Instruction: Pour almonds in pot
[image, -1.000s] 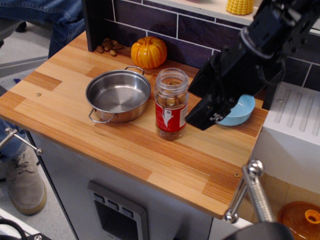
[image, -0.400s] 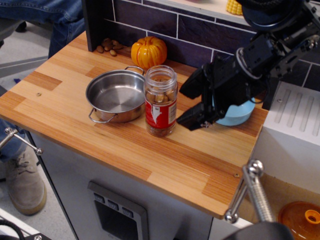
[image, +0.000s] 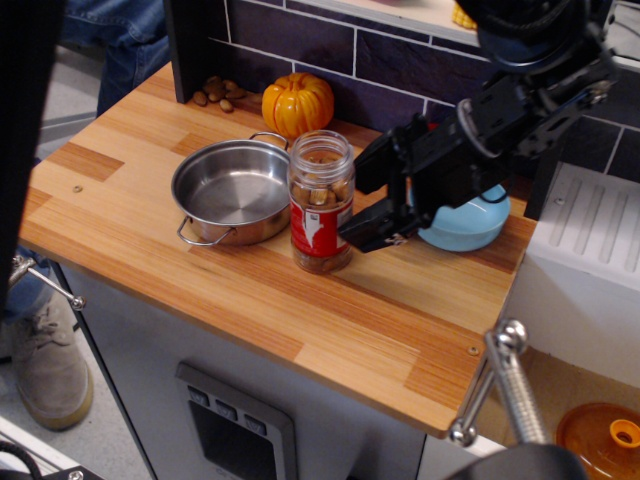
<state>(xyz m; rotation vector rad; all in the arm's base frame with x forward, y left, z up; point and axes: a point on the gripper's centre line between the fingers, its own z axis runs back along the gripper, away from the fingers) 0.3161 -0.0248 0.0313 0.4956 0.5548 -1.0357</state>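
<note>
One view, taken from above the front of the wooden table (image: 400, 330). At frame centre a clear jar (image: 321, 201) with a red label stands upright, lid off, holding almonds (image: 322, 193) at its upper part and base. The pot (image: 236, 191), shiny steel with two wire loop handles, sits just left of the jar, touching or nearly touching it; its interior is bare metal. The black pincer (image: 372, 195) comes in from the upper right, its two fingers spread, one higher and one lower, both just right of the jar; contact with the glass cannot be told. Behind the arm, right of centre, lies a light blue bowl (image: 462, 227). An orange pumpkin (image: 297, 103) stands above the pot at the tiled wall. Loose nuts (image: 218, 92) lie in the upper-left corner of the table.
</note>
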